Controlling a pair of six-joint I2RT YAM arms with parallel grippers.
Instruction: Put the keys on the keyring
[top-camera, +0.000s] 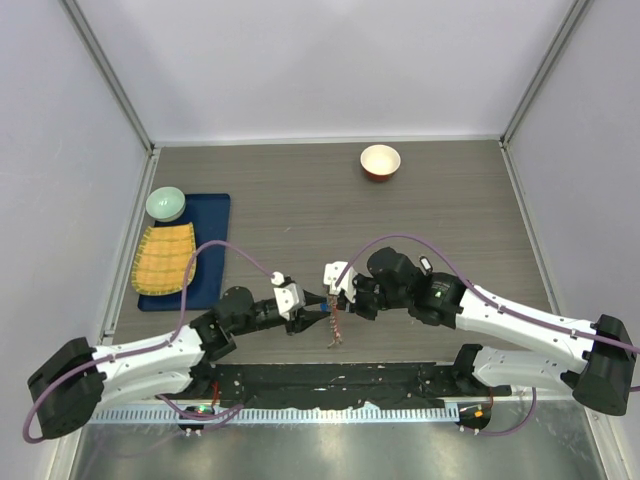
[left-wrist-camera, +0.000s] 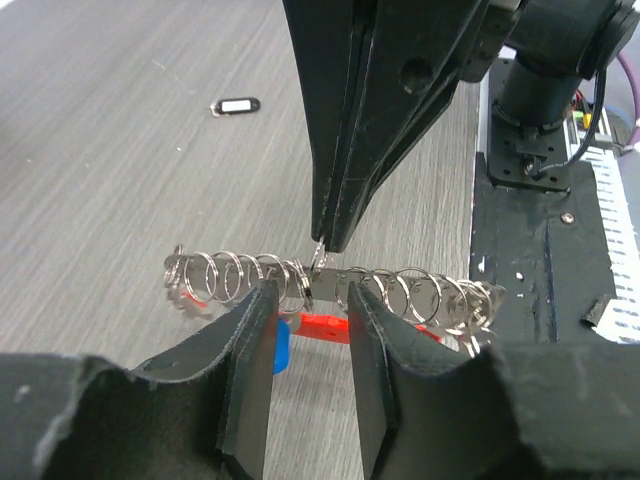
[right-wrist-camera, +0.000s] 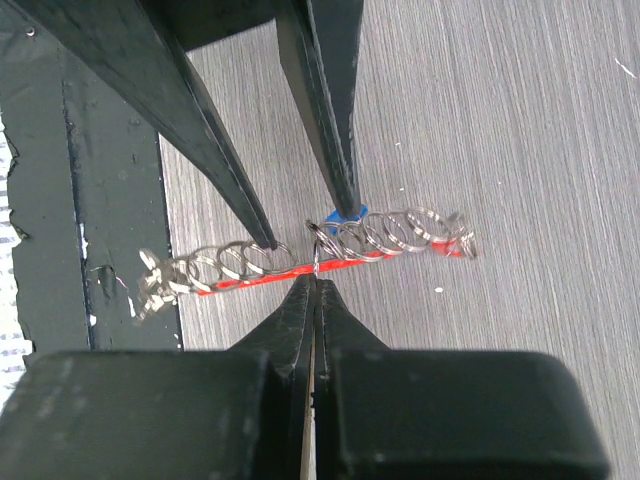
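Observation:
The keyring (left-wrist-camera: 400, 290) is a red curved bar (left-wrist-camera: 322, 327) under a row of silvery rings. It also shows in the right wrist view (right-wrist-camera: 400, 232) and, small, in the top view (top-camera: 334, 325). My left gripper (left-wrist-camera: 312, 300) has a short stretch of the ring row loosely between its fingers, which stay a narrow gap apart. My right gripper (right-wrist-camera: 316, 282) is shut on one thin silvery ring (right-wrist-camera: 316, 255) at the row's middle. A blue-headed key (left-wrist-camera: 281, 345) lies by the left finger. A black-and-white oval key (left-wrist-camera: 237, 103) lies apart on the table.
A red-rimmed white bowl (top-camera: 380, 161) stands at the back. A blue tray (top-camera: 212, 215) at the left carries a green bowl (top-camera: 166, 203) and a yellow cloth (top-camera: 166, 259). A black mat (top-camera: 330, 382) borders the table's near edge, under one end of the keyring.

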